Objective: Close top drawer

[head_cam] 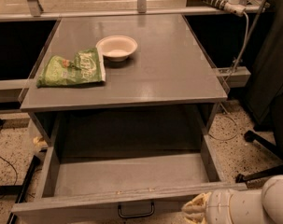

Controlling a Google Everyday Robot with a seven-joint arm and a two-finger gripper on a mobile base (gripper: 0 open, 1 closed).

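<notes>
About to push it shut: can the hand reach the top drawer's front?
Probably yes: the hand sits by the open top drawer front, right of its handle, nothing visible between.

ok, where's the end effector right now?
In the camera view, the end effector is at the bottom right, at the front of the pulled-out top drawer, just right of its black handle.

top drawer [131,175]: smooth matt grey, painted-metal look. handle [136,212]: black metal. surface [173,73]: same grey, slight sheen. bag [72,69]: glossy crinkled green plastic. bowl [116,47]: smooth, pale, matt. end effector [195,209], bottom right at drawer front: off-white, rough-looking.
</notes>
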